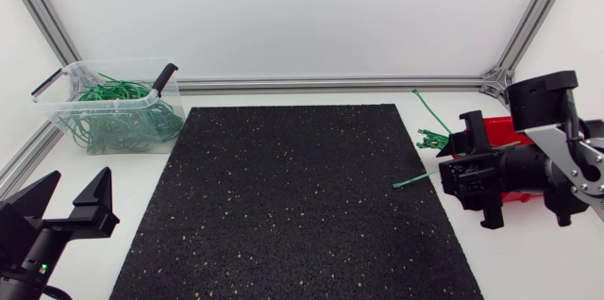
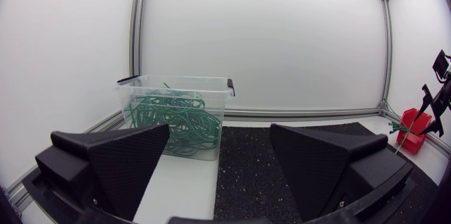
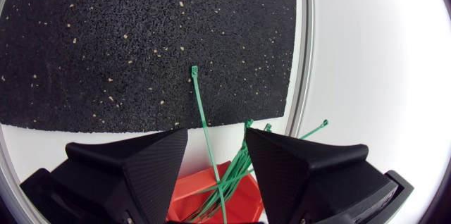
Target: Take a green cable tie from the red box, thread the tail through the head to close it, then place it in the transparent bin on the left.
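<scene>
Right wrist view — barely begun.
Right gripper (image 3: 216, 139) wide over red box (image 3: 187, 192), green cable tie (image 3: 201, 111) ungripped; left gripper (image 2: 220, 136) wide too — threading, binning yet to do.

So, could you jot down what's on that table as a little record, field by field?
Red box: loose green cable ties inside, one tie reaching out over the black mat
Transparent bin: looped green ties inside, beyond the mat's far left corner
Left gripper: open, holding nothing, beside the mat
Right gripper: open, over the red box, ties passing between its fingers
</scene>
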Robot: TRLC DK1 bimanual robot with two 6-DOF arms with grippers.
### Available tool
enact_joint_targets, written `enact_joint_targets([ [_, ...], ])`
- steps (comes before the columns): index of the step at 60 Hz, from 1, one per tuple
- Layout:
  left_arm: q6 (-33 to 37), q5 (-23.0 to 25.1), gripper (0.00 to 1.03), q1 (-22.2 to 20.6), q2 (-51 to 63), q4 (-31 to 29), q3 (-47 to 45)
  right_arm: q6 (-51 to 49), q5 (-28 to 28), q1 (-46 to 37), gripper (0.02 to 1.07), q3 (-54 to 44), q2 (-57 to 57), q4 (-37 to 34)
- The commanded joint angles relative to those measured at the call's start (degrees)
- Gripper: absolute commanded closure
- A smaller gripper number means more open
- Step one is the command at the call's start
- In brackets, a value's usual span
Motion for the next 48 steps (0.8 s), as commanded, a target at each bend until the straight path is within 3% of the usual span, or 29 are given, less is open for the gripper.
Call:
enact_joint_targets([
  [1, -0.46, 0.15, 0.04, 0.14, -0.41, -1.39, -2.26, 0.84, 1.94, 2.38, 0.44, -3.16, 2.45, 2.95],
  [24, -0.46, 0.15, 0.04, 0.49, -0.41, -1.48, -2.26, -0.39, 8.54, 4.84, 0.45, -10.02, 18.62, 27.48],
  [34, -0.46, 0.32, 0.04, 0.49, -0.23, -1.48, -2.26, -0.92, 10.03, 4.93, 0.46, -11.16, 22.66, 34.95],
  [45, -0.46, 0.41, 0.04, 0.49, -0.14, -1.57, -2.26, -2.59, 11.35, 4.84, 0.74, -12.74, 26.62, 43.30],
  [48, -0.46, 0.41, 0.04, 0.49, -0.14, -1.57, -2.26, -3.29, 11.88, 4.49, 0.88, -12.83, 27.67, 45.14],
])
